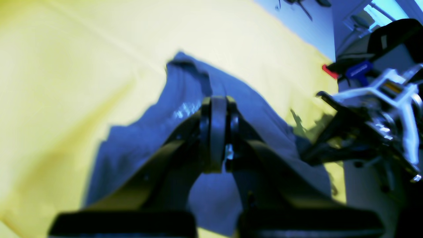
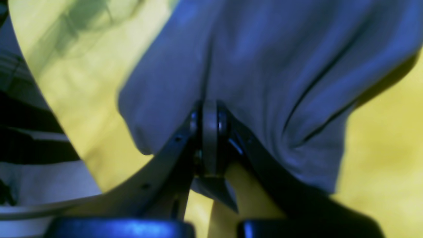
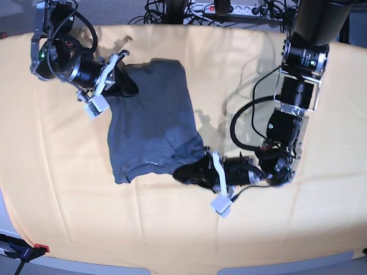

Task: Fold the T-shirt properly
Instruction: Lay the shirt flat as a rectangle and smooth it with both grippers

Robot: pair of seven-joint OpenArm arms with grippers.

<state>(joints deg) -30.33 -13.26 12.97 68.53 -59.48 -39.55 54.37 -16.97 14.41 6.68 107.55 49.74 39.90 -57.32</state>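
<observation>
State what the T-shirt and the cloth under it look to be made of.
T-shirt: soft matte knit, probably cotton; it drapes and bunches into loose folds where pinched. Table cloth: thin matte yellow-orange woven fabric, apparently; it shows shallow creases and no gloss.

One T-shirt (image 3: 150, 123) lies on the bench, a single slate blue-grey garment with no second piece of clothing beside it. One yellow-orange cloth (image 3: 69, 189) covers the bench from edge to edge. Two robot arms reach over it, each ending in one pincer: the left pincer (image 3: 184, 173) at the shirt's edge nearest the bench's front, the right pincer (image 3: 127, 87) at the shirt's far corner toward the bench's back edge. One clamp (image 3: 23, 251) with a red tip sits at the front corner of the bench. One power strip (image 3: 229, 8) lies beyond the back edge among several dark cables, too tangled to count.
</observation>
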